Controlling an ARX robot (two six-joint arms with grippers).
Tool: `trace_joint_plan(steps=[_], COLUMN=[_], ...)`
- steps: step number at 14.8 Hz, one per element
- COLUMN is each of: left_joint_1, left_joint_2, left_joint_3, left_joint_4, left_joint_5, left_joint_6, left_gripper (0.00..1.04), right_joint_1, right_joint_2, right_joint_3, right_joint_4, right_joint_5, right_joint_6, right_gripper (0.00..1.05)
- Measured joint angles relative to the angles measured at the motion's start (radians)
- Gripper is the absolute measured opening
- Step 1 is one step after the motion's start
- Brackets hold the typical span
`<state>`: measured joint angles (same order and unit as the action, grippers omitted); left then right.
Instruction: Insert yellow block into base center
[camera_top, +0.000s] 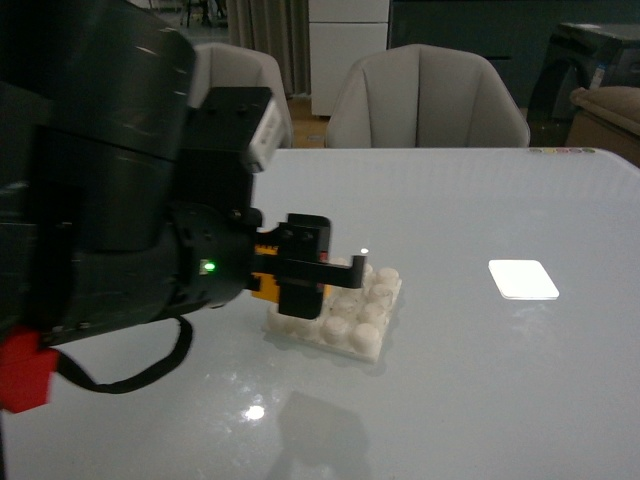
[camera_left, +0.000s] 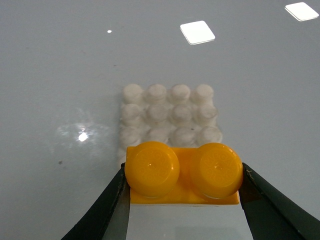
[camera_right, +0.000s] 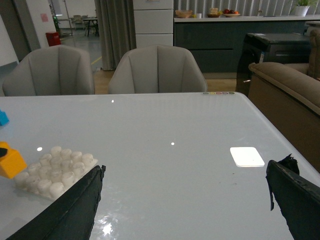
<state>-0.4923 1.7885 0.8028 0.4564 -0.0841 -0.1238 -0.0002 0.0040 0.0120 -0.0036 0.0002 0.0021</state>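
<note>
We see a home dining room: padded chairs (camera_right: 157, 70) behind the surface (camera_right: 175, 175), a sofa (camera_right: 287, 85) beside it, a kitchen counter (camera_right: 220, 45) beyond.

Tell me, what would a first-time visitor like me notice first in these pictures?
The bright yellow block stands out most, pinched between the black fingers of the left pincer at the edge of the white studded base. In the front view the bulky dark left arm fills the left side. The right pincer hangs open and empty over the pale table, where a bright white patch lies.
</note>
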Motion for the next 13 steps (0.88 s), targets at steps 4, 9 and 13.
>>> trace_joint_plan(steps=[4,9,13], left_joint_1=[-0.056,-0.039,-0.004], left_joint_2=[0.127,0.299,0.339], left_joint_3=[0.123,0.252,0.265], left_joint_4=[0.0,0.024,0.051], left_joint_5=[-0.022,-0.033,-0.02], left_joint_6=[-0.004,0.0,0.0], left_gripper=[0.56,0.56,0.56], right_joint_1=[0.0,0.0,0.0], right_joint_2=[0.0,0.0,0.0], right_joint_3=[0.0,0.0,0.0], right_joint_4=[0.0,0.0,0.0], right_joint_5=[0.0,0.0,0.0], right_joint_6=[0.0,0.0,0.0], right_gripper=[0.98,0.98,0.98])
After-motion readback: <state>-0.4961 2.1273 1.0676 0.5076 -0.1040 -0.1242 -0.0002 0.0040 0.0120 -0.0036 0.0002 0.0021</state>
